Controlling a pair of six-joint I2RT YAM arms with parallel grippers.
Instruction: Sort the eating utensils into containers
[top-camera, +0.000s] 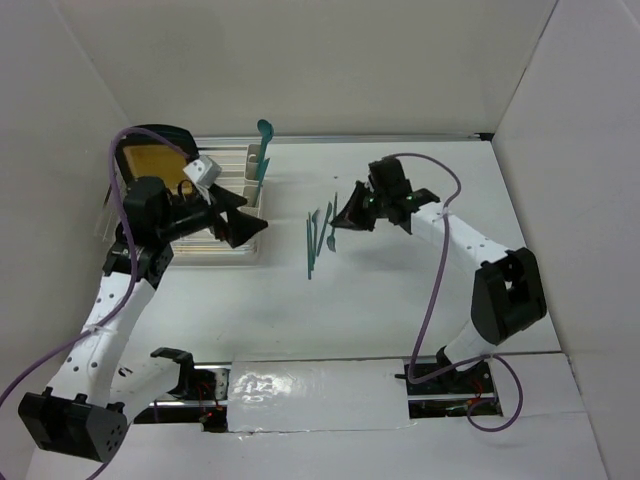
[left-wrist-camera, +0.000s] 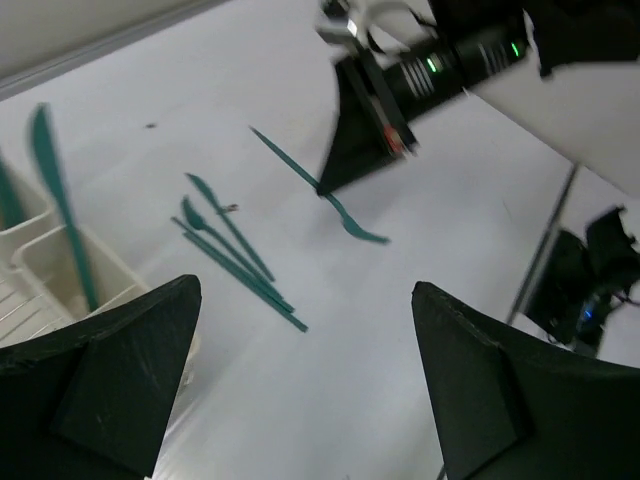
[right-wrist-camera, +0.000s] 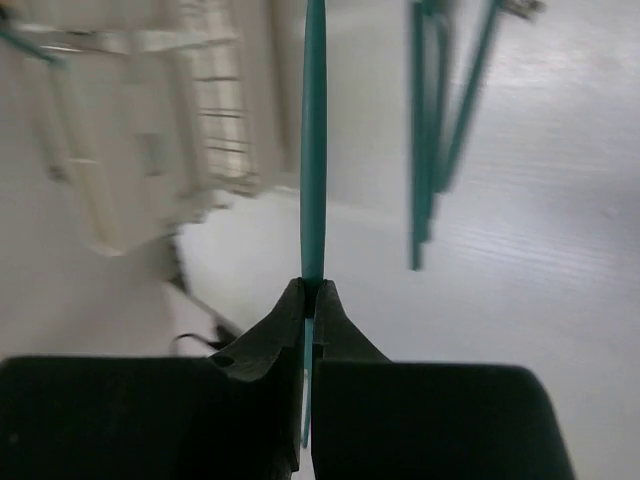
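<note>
My right gripper (top-camera: 342, 216) is shut on a slim teal utensil (right-wrist-camera: 313, 150), holding it low over the table; from the left wrist view its rounded end (left-wrist-camera: 362, 233) hangs below the jaws. Three more teal utensils (top-camera: 313, 240) lie together on the table just left of it, also seen in the left wrist view (left-wrist-camera: 235, 258) and the right wrist view (right-wrist-camera: 430, 130). The cream containers (top-camera: 256, 180) stand at the rack's right end with teal utensils (top-camera: 264, 140) upright in them. My left gripper (top-camera: 243, 220) is open and empty next to the containers (left-wrist-camera: 60, 275).
A clear dish rack tray (top-camera: 215, 252) lies under my left arm, with a black-rimmed yellow plate (top-camera: 150, 160) standing at its far left. White walls enclose the table on three sides. A glossy white strip (top-camera: 320, 385) runs along the near edge.
</note>
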